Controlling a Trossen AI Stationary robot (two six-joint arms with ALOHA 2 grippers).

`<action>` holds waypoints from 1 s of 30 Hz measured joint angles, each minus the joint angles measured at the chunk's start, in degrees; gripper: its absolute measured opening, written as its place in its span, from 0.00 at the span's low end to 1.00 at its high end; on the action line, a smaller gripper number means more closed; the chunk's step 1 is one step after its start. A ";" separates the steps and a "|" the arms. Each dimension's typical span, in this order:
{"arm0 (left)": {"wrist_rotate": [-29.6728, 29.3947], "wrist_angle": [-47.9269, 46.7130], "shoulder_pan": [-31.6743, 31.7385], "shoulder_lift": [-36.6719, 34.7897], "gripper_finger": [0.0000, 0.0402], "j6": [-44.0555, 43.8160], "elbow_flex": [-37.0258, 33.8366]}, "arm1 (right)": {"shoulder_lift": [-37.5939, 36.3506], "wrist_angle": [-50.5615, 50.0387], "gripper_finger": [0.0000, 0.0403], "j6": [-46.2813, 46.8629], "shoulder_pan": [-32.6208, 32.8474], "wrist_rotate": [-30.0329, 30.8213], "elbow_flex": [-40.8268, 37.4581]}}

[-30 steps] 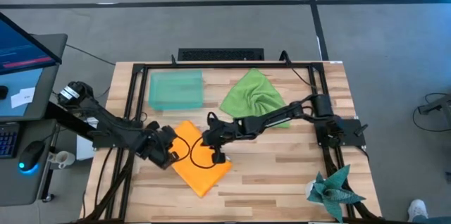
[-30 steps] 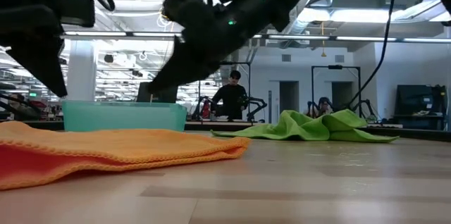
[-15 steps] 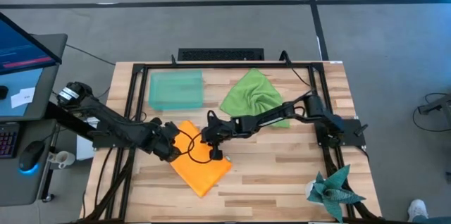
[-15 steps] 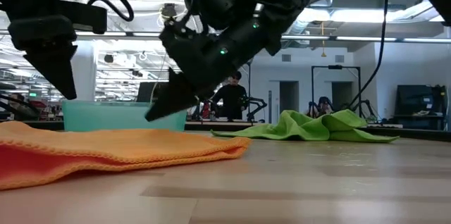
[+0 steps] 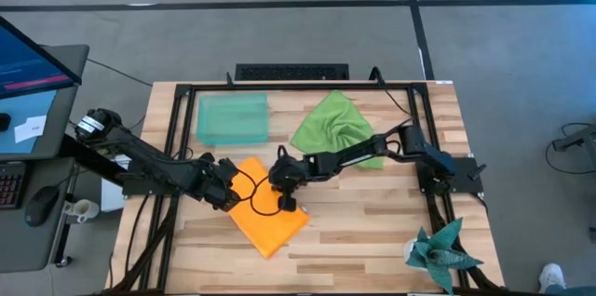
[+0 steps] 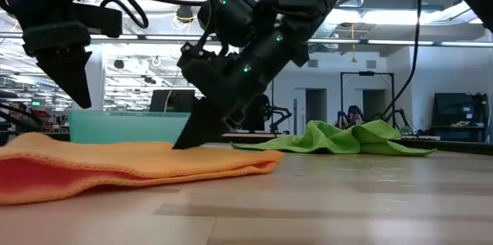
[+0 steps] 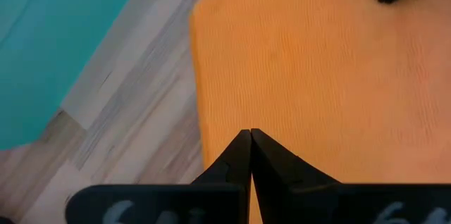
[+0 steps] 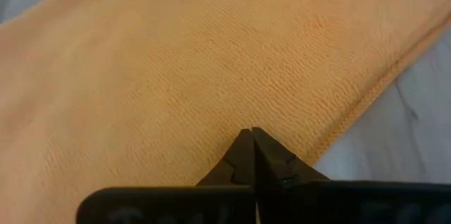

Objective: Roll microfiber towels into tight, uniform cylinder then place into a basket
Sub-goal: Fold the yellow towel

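Pale plank table [image 5: 372, 212] — orange towel [image 5: 270, 226] flat — bright workshop behind

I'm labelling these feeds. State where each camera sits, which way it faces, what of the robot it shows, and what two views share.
High: overhead, straight down; both arms, left gripper, right gripper, orange towel, green towel, basket.
Low: table height, level; arms from above.
Left wrist: down past shut fingers; towel edge, basket.
Right wrist: down past shut fingers; towel.
Shared: both wrist views see the orange towel.

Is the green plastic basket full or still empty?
Empty: the basket holds nothing; the orange towel and green towel lie outside it.
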 joint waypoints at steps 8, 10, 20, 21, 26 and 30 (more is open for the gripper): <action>-0.02 1.45 0.00 0.00 0.00 -0.52 0.00 | -2.07 -10.81 0.02 14.07 2.75 5.31 -0.11; -0.05 1.95 0.00 0.00 0.00 -0.64 0.00 | -2.53 -11.75 0.02 17.67 3.80 6.49 -0.11; -0.06 4.20 0.00 0.02 0.00 -1.59 0.00 | -4.98 -18.74 0.03 25.17 9.87 7.15 -0.46; -0.04 4.58 0.00 0.02 0.00 -1.61 0.00 | -4.99 -18.70 0.03 24.39 10.21 7.71 -0.46; -0.07 6.27 0.00 0.02 0.00 -0.61 -0.02 | -7.12 -20.86 0.04 21.99 10.73 12.87 -0.79; -0.64 7.73 0.00 0.48 0.00 1.57 -0.04 | -11.33 -24.35 0.05 18.07 10.54 16.29 -0.81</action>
